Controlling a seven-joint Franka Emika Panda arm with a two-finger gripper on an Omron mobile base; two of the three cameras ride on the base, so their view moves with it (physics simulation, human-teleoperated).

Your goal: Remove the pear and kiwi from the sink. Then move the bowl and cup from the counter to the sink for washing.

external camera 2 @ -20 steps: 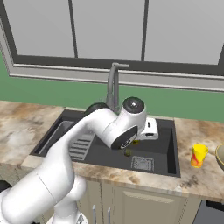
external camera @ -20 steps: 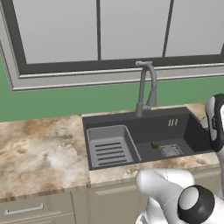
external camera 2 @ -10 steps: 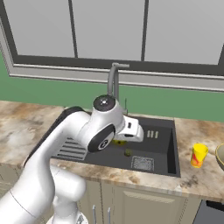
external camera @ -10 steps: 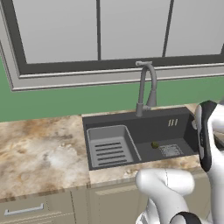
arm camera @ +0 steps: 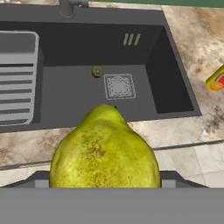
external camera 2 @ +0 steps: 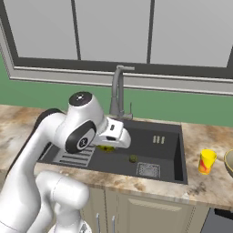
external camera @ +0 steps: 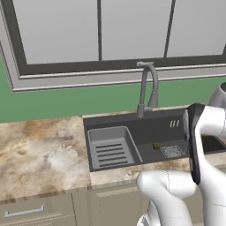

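Since the earlier frames the arm has swung back from the right part of the sink (external camera 2: 168, 150) toward its left, and it now carries the pear (arm camera: 104, 151) above the basin's front. The hand (external camera 2: 109, 146) is spread wide around the fruit and grips it; in the hand view the yellow-green pear sits large between the fingers, over the front rim of the sink and the strip of tabletop (arm camera: 188, 131) before it. In the right base view a sliver of the pear shows beneath the white wrist, just right of the ribbed tray insert (external camera 2: 75, 158).

Down on the basin floor the small dark kiwi (arm camera: 97, 71) lies just beside the square drain grate (arm camera: 119, 85), to its left in the hand view. The grey gooseneck faucet (external camera 2: 119, 91) stands at the back rim.

On the tabletop right of the sink stands the yellow cup (external camera 2: 206, 161), and just beyond it the edge of the tan bowl (external camera 2: 229, 163) shows at the picture's border.
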